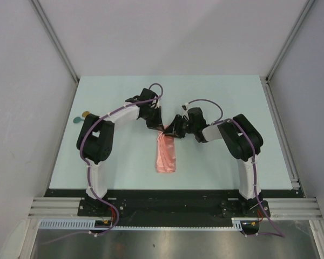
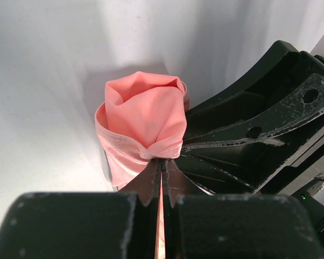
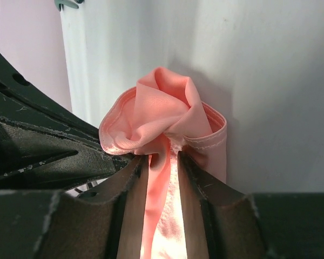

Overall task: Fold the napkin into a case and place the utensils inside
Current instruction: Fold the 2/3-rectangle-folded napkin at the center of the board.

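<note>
Risk first: my left gripper [image 2: 162, 163] is pressed almost together on a thin edge of the napkin [image 1: 166, 155], and my right gripper [image 3: 162, 157] is partly open, closing on a thicker wad. They sit just beside each other. If my arms pull unevenly, layers could slip out or twist and spoil the case fold. The napkin is a salmon-pink, sheeny narrow strip at mid-table [image 1: 221, 162]. Its near end lies flat; its far end is lifted and bunched like a rosette. The utensils [image 1: 82, 116] are close together at the far left edge.

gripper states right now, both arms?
Left gripper: closed, pinching the napkin.
Right gripper: partly open, closing on the same napkin.
</note>
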Controlling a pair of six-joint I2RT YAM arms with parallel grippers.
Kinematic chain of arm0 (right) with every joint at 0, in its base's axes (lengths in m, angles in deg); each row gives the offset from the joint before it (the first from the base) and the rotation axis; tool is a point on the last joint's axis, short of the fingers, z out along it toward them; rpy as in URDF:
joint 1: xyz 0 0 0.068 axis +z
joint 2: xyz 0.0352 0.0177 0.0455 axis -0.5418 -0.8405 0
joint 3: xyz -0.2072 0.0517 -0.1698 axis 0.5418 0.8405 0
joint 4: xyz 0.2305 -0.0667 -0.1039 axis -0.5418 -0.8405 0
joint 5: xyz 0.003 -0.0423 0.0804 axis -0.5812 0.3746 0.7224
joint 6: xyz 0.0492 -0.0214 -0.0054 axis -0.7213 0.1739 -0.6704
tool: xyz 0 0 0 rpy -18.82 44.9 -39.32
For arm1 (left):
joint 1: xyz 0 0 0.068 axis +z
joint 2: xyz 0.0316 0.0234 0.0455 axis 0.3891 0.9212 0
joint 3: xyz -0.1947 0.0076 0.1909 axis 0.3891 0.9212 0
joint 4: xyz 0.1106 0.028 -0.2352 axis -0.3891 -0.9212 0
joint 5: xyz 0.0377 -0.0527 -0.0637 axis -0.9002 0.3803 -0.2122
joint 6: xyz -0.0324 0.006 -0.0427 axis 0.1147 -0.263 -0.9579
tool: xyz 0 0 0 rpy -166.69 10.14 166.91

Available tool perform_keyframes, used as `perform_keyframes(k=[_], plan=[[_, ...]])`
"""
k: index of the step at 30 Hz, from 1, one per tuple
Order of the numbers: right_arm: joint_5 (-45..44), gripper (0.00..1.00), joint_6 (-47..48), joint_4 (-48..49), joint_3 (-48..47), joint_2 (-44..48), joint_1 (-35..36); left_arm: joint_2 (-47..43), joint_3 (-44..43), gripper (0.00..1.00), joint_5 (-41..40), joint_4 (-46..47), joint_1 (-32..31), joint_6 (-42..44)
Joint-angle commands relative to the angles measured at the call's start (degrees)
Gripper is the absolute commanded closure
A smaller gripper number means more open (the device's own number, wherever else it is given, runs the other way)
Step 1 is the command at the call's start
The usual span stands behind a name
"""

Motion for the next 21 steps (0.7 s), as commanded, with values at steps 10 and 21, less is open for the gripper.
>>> perform_keyframes(k=[10, 21], plan=[[2.8, 1.0, -21.2, 24.0, -0.2, -10.4, 0.6, -1.6, 2.6, 1.0, -0.2, 1.6, -0.6, -1.0], [-3.4, 0.84, -14.9, 15.9, 0.4, -6.2, 2.3, 0.3, 4.0, 1.0, 0.0, 3.2, 0.6, -3.0]])
